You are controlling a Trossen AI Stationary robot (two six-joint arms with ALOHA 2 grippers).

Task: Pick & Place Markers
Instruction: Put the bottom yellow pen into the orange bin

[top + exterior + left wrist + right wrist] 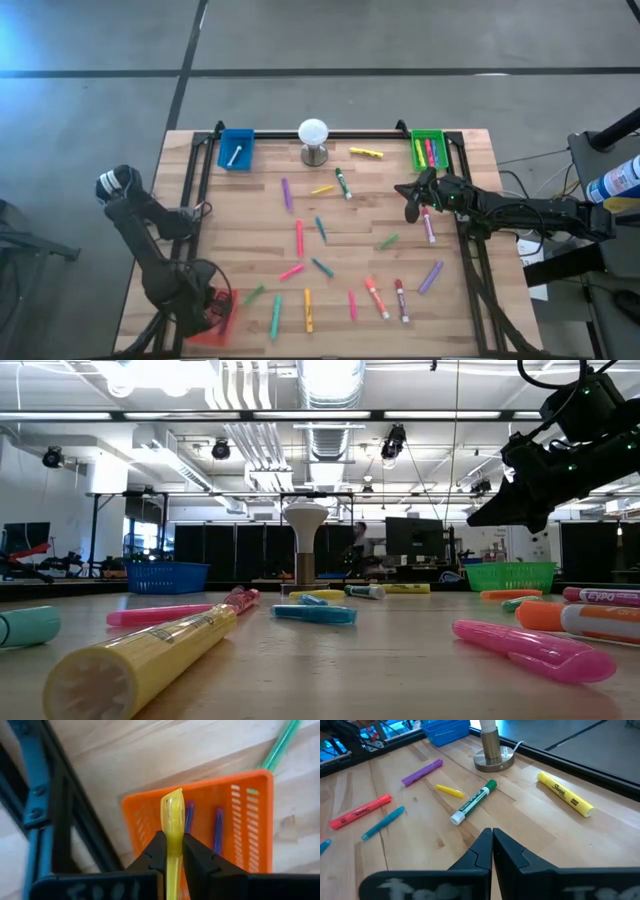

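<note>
the left gripper (173, 851) is pinching a thin yellow marker (173, 820) over the orange slotted tray (250, 825), which is already holding two; the right gripper (492, 842), fingers pressed together and empty, is hovering while many markers are lying loose on the wooden table (250, 230).

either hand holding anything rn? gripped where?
Left hand pinches a yellow marker low on its body, over the orange tray. Right hand is shut, empty.

A yellow marker (173, 827) sits between black fingers (154, 854), over an orange slotted tray (252, 825) with purple markers (218, 830) inside. The table (250, 250) is pale wood planks. A blue tray (236, 149) and a green tray (430, 150) flank a white-topped lamp (313, 131). Nearby lie a green-and-white marker (473, 802) and a pink one (535, 648).
</note>
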